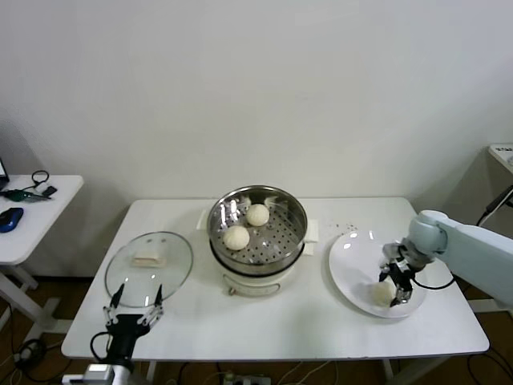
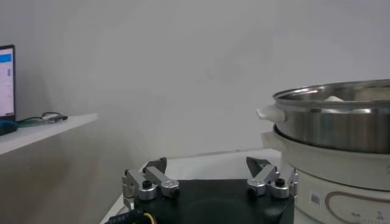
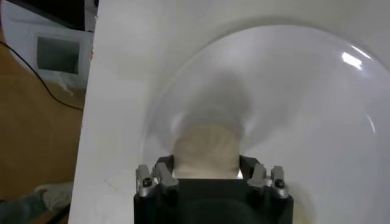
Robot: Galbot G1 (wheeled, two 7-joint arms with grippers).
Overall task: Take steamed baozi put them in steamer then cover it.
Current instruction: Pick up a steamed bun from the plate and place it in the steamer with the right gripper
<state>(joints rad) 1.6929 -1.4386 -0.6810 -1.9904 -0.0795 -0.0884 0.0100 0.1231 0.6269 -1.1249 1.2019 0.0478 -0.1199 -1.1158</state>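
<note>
right fingers closed around a bun on the plate

nearest, at the tabletop's front-left edge: left gripper parked, fingers spread wide, holding nothing. just beyond it, cover lying flat on the tabletop, handle up. off to the right, right gripper down on the white plate, fingers drawn in against the flanks of one steamed baozi, seemingly gripping it; not yet lifted off the plate. another bun partly visible on that plate. centre: steamer, uncovered, already holding two buns on its perforated floor, well apart from the plate.

judged light, soft and easily dented; smooth skin probably a little slippery or tacky. best taken low across the widest part, with only gentle squeeze. glass cover judged heavier, rigid and breakable; bar handle the place to grasp.
</note>
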